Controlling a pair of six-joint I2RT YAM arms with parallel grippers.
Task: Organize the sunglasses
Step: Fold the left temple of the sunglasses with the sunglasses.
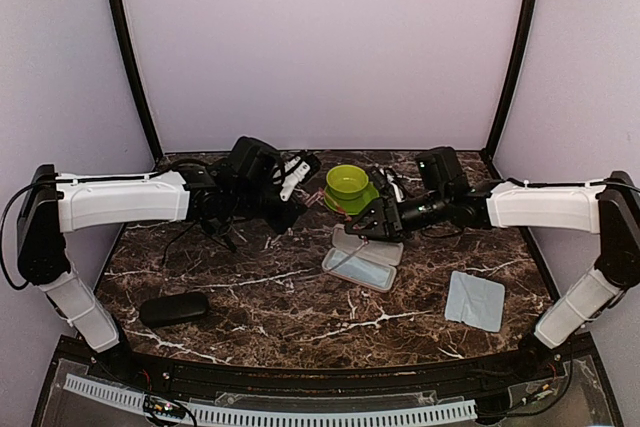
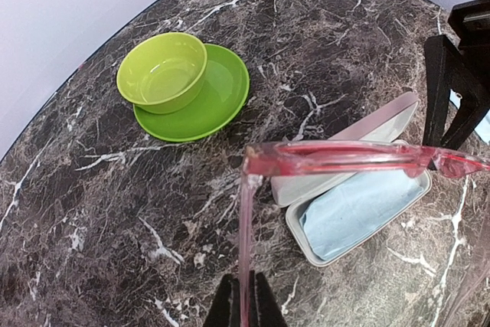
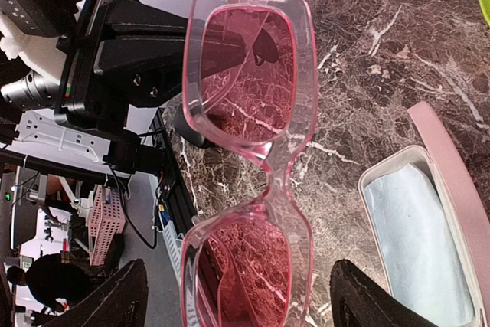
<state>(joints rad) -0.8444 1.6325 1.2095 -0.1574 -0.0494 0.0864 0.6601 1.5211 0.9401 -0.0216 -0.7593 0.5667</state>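
Observation:
The red-framed sunglasses [image 2: 344, 157] hang in the air above the marble table, temples unfolded. My left gripper [image 2: 246, 308] is shut on the end of one temple. In the right wrist view the sunglasses [image 3: 264, 166] face the camera, and their nearer lens sits between the wide-spread fingers [image 3: 375, 304] of my right gripper [image 3: 241, 304]. That gripper is open, with a gap on each side of the frame. In the top view the right gripper [image 1: 362, 225] hovers just above the open pink case [image 1: 362, 259].
The pink case [image 2: 295, 227] lies open with a light blue cloth [image 2: 360, 208] inside. A green bowl [image 2: 162, 70] stands on a green plate [image 2: 222, 97] behind it. A black oblong case [image 1: 174, 308] lies front left, and another blue cloth [image 1: 475, 299] front right.

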